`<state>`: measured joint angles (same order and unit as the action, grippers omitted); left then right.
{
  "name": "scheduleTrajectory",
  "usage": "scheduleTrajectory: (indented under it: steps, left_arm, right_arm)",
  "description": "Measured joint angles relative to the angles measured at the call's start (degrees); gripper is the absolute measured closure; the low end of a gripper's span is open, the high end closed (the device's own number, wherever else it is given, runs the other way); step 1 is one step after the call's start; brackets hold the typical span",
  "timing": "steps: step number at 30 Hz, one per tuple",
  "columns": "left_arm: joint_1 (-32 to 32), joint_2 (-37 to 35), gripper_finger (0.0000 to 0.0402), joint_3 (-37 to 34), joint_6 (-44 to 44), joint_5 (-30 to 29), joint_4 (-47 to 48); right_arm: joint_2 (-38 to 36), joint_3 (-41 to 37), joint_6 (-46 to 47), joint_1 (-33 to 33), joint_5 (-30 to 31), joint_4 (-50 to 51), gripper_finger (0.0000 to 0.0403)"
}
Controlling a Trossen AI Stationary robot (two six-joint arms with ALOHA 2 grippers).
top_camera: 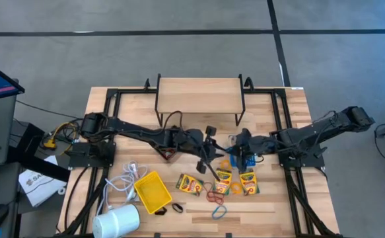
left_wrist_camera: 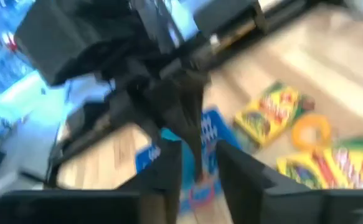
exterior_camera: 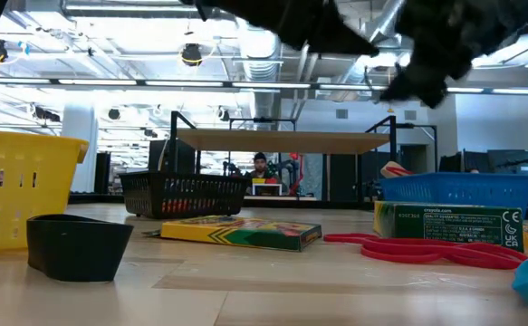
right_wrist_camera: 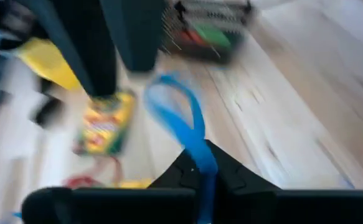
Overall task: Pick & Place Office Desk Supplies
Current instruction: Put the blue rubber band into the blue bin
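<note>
My right gripper (right_wrist_camera: 200, 167) is shut on a blue rubber band (right_wrist_camera: 178, 109) and hangs over the blue bin (top_camera: 244, 159) at mid-table. My left gripper (left_wrist_camera: 198, 177) is open and faces it closely from the left (top_camera: 212, 156), with the right gripper (left_wrist_camera: 181, 106) and the blue bin (left_wrist_camera: 213, 134) straight ahead of its fingers. Three crayon boxes (top_camera: 191, 184) (top_camera: 222, 177) (top_camera: 248, 182) lie flat near the bin. Red bands (top_camera: 215, 194), a blue band (top_camera: 218, 212) and an orange band (top_camera: 226, 164) lie loose on the wood. Dark clips (top_camera: 177, 208) lie by the yellow bin (top_camera: 151, 192). My right gripper pinches the blue rubber band at one end of its loop (right_wrist_camera: 203, 160) between the two shut fingers. The rest of the loop stands out past the fingertips, lifted clear of the table.
A black basket (top_camera: 168, 153) sits under the left arm. A small black band lies near the front edge. A white coiled cable (top_camera: 129, 178) and a white cylinder (top_camera: 116, 221) lie at the near left. A raised wooden shelf (top_camera: 199, 96) stands at the far side.
</note>
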<state>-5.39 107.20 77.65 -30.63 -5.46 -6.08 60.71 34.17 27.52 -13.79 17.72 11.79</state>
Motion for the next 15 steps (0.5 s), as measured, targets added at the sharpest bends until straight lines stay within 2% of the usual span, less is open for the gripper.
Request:
scheduleTrajectory:
  steps: [4,7,12,15]
  left_arm:
    - [-0.40,0.00,0.0242,0.00,1.16,-0.81,7.38]
    - [-1.27,-0.89,0.0216,-0.02,1.58,-0.78,11.72]
    - [-1.66,-2.38,0.0204,0.02,7.53,0.12,16.21]
    - [-1.55,-2.40,0.0204,-1.48,11.14,1.02,17.29]
  right_arm:
    - [0.00,0.00,6.07,-0.61,3.18,10.52,0.0401]
    - [0.00,0.00,9.54,-1.72,4.57,15.81,0.0402]
    - [0.02,0.00,9.11,-2.65,3.21,18.81,0.0396]
    - [0.02,0.00,7.63,-2.75,1.36,20.13,0.0371]
